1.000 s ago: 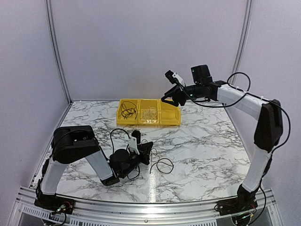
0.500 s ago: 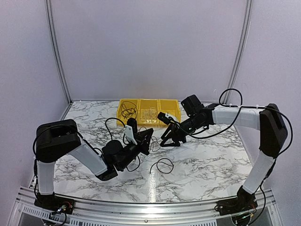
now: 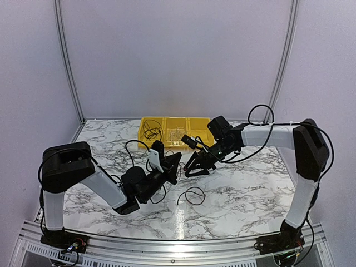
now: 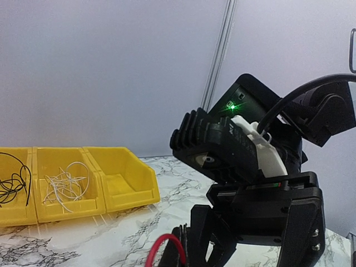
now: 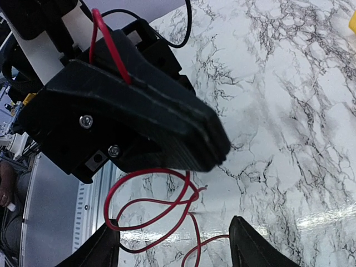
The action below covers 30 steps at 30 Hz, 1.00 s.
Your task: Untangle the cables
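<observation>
My left gripper (image 3: 174,162) is raised off the table and shut on a red cable (image 5: 150,203). The cable hangs below its jaws in a few loops. In the left wrist view the red cable (image 4: 166,238) arches out from between my shut fingers (image 4: 181,247). My right gripper (image 3: 190,169) is right beside the left one. It is open, and its fingertips (image 5: 105,245) stand either side of the hanging red loops without touching them. A loose red cable loop (image 3: 194,194) lies on the marble.
A yellow three-part bin (image 3: 146,143) stands at the back. Its left part holds black wires (image 3: 151,131), its middle part holds pale wires (image 3: 177,135), and its right part (image 4: 119,178) is bare. The metal rail runs along the near table edge (image 3: 178,236).
My right arm has swung down from above the bin to the left gripper's side. My left gripper has risen with the red cable.
</observation>
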Motion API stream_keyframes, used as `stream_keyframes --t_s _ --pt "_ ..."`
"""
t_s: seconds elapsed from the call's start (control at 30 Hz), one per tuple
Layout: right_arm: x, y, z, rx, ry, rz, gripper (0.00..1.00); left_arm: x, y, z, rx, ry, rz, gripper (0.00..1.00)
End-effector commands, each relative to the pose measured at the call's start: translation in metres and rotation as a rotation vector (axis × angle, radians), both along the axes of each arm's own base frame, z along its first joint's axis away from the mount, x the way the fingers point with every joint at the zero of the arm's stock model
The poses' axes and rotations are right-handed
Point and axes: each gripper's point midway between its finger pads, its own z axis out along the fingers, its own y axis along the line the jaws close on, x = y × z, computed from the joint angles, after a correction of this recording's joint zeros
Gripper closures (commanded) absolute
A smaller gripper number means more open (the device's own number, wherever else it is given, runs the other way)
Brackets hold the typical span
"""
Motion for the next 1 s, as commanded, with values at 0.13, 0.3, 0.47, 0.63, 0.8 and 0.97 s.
stream_keyframes --t_s 0.13,0.3,0.47,0.63,0.8,0.97 --pt "-0.002 0.007 0.010 0.025 0.047 0.011 0.69 -0.001 0.006 0.015 0.003 -0.044 0.037 1.00" --pt "0.017 0.005 -0.005 -0.052 -0.004 -0.072 1.00 -0.003 0.016 0.021 -0.008 -0.058 0.062 1.00" --pt "0.062 -0.027 -0.032 -0.146 -0.011 -0.234 1.00 -0.004 0.055 0.039 -0.039 -0.095 0.194 1.00" --pt "0.109 -0.062 -0.033 -0.155 0.008 -0.387 1.00 -0.004 0.079 0.047 -0.008 -0.117 0.286 1.00" --pt "0.142 -0.090 -0.028 -0.187 -0.030 -0.515 1.00 -0.001 0.097 0.048 -0.024 -0.089 0.364 1.00" --pt "0.180 -0.128 -0.016 -0.191 -0.047 -0.656 1.00 -0.002 0.113 0.050 -0.031 -0.069 0.431 1.00"
